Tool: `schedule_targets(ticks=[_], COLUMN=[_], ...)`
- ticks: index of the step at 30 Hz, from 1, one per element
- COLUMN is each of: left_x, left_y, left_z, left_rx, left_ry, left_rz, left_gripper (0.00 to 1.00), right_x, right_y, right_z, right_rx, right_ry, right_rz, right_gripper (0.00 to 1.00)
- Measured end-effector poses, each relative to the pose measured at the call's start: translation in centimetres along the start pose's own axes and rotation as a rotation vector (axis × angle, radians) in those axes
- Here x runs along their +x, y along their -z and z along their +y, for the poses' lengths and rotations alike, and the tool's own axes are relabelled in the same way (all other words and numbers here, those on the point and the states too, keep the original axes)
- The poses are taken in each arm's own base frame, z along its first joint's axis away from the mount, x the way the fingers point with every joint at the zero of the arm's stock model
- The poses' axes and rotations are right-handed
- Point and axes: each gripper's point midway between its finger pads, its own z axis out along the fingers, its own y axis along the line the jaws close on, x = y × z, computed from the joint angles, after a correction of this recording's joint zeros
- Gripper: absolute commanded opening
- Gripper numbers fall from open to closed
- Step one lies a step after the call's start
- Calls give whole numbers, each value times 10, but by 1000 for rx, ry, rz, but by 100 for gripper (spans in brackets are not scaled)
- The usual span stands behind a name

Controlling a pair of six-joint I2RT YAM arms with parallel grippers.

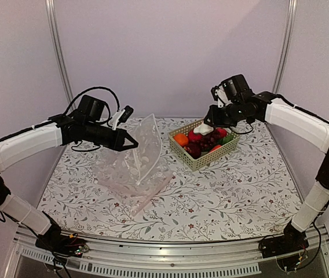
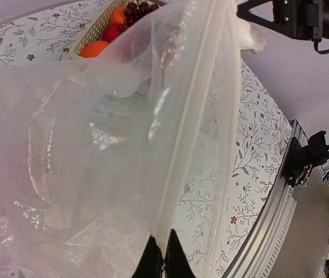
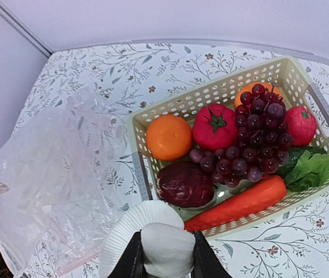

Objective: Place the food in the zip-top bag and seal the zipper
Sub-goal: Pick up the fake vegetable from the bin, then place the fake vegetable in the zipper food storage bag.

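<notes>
**Top external view.** The left hand point(image 1: 133, 142) is raised above the floral-patterned surface point(image 1: 240, 191). It holds up one edge of the large clear zip-top bag. The bag's lower part lies crumpled on the surface. A cream perforated plastic basket point(image 1: 206, 160) stands to the right of the bag, apart from it. The right hand point(image 1: 206, 126) hangs over the basket's rim with something white at its tip. This view shows each hand's fingers closed on what it holds.

**Left wrist view.** The two dark fingers point(image 2: 176, 263) are pressed together, pinching the whitish zipper strip point(image 2: 193, 145) on the bag's top edge. The strip runs up and away from the fingers. Whether the zipper is sealed cannot be told.

**Right wrist view.** The right hand pinches a white object with a ribbed, rounded part point(image 3: 130, 231) between its fingers. This view resolves the basket's contents, which the top view shows only as small coloured patches:

- a bunch of dark purple toy grapes point(image 3: 251, 145) in the middle
- a round red fruit with a green stalk point(image 3: 215, 127), touching the grapes on their left
- a round orange fruit point(image 3: 168, 137)
- a dark maroon lump point(image 3: 185, 184)
- an orange carrot-shaped piece point(image 3: 240, 202)
- a green leafy piece point(image 3: 309, 168)
- a red dimpled fruit point(image 3: 300, 124)

The grapes and the red fruit both lie in the basket, outside the bag.
</notes>
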Motion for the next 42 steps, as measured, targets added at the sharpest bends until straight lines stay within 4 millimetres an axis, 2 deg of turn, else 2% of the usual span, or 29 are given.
schedule_targets(ticks=[4, 8, 9, 14, 16, 19, 24, 33, 38, 42], left_x=[-1, -1, -2, -2, -2, -1, 1, 6, 7, 8], left_y=[0, 0, 0, -1, -1, -2, -4, -8, -8, -8], left_z=[-2, -5, -6, -14, -18, -24, -35, -45, -48, -50], left_rx=[10, 32, 35, 73, 94, 126, 181, 235, 254, 261], left_ry=[6, 11, 11, 2, -1, -5, -14, -20, -20, -22], left_rz=[-5, -5, -5, -5, -4, 1, 11, 33, 41, 43], left_gripper=[0, 0, 0, 0, 0, 0, 0, 0, 0, 0], right_x=[-10, -6, 1, 28, 37, 49, 60, 60, 55, 54], right_y=[37, 63, 70, 99, 108, 116, 111, 78, 52, 28], right_z=[23, 54, 72, 136, 157, 177, 195, 217, 212, 199], right_rx=[-104, -213, -258, -421, -473, -528, -523, -354, -252, -125], right_ry=[14, 76, 112, 258, 306, 355, 410, 501, 503, 486], right_rz=[-68, -108, -105, -114, -119, -115, -115, -158, -165, -158], right_gripper=[17, 18, 18, 18, 18, 16, 16, 15, 14, 15])
